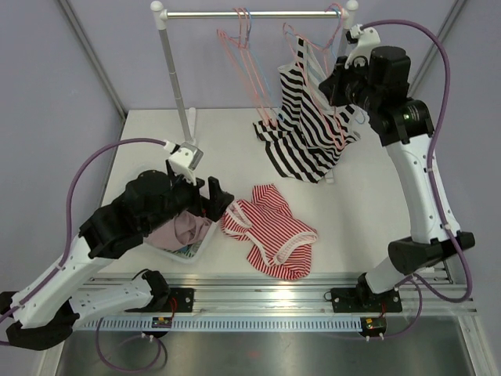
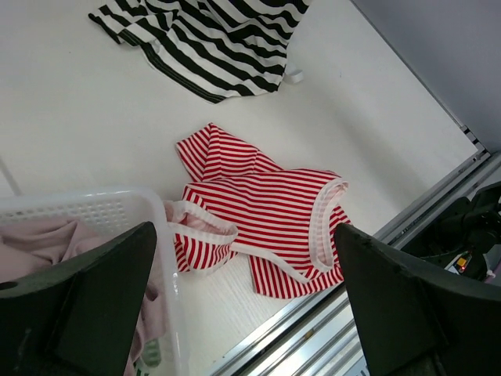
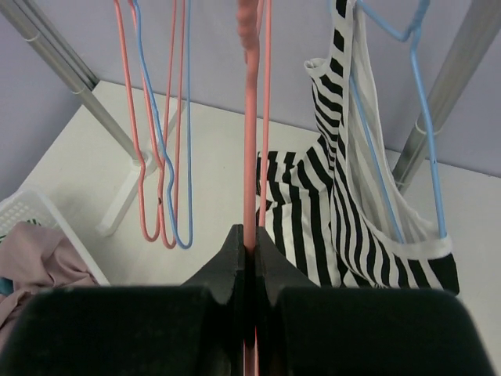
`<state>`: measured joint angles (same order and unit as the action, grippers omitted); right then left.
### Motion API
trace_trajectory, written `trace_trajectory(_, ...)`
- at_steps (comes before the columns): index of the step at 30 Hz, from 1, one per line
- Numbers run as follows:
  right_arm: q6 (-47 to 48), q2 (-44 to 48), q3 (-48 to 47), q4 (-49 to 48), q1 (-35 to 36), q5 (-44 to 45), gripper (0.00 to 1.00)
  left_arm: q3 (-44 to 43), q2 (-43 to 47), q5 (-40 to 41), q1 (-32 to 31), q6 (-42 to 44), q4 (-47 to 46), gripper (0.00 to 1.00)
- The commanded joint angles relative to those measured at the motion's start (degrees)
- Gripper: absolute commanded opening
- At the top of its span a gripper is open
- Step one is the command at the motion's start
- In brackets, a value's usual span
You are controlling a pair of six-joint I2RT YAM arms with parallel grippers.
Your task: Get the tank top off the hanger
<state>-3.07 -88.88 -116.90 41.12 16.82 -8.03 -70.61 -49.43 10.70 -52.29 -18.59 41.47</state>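
A black-and-white striped tank top (image 1: 301, 129) hangs from hangers at the right end of the rail, its lower part resting on the table. In the right wrist view the top (image 3: 317, 196) drapes over a blue hanger (image 3: 391, 157). My right gripper (image 1: 344, 78) is up beside the top, and in its wrist view the gripper (image 3: 250, 235) is shut on the wire of a pink hanger (image 3: 252, 117). My left gripper (image 1: 211, 196) is open and empty, high over the basket edge; in its own view the gripper (image 2: 243, 229) has its jaws wide apart.
A red-and-white striped tank top (image 1: 270, 231) lies flat on the table, also in the left wrist view (image 2: 266, 211). A white basket (image 1: 196, 252) holding pink cloth sits under my left arm. Empty pink and blue hangers (image 1: 246, 55) hang on the rail (image 1: 203, 13).
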Motion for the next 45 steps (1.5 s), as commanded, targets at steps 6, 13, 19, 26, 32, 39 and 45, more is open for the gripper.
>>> trace_trajectory(6,7.2,-15.1,-20.4,4.4,5.8,7.7,0.00,10.4,11.4,7.5,-0.4,5.3,-1.4,0.99)
trace_trajectory(13,8.3,-25.8,-33.2,4.3,7.0,8.3,0.00,14.9,15.7,9.1,-0.3,6.2,-4.6,0.99)
trace_trajectory(19,9.9,-33.4,-39.5,0.8,8.6,7.2,0.00,16.4,15.3,7.6,-0.1,6.9,-4.6,0.99)
trace_trajectory(26,9.5,-38.8,-41.8,-2.6,10.2,7.2,0.00,17.1,13.7,7.0,0.1,7.5,-4.1,0.99)
trace_trajectory(32,9.8,-39.8,-40.2,-3.7,12.4,7.7,0.00,17.0,13.0,6.2,1.0,7.6,-4.0,0.99)
trace_trajectory(39,9.7,-40.1,-40.0,-3.7,12.7,7.7,0.00,17.1,13.0,6.0,1.1,7.5,-4.0,0.99)
trace_trajectory(45,11.0,-35.7,-35.9,-4.1,12.6,11.1,0.32,15.5,10.5,6.1,1.1,5.9,-3.3,0.99)
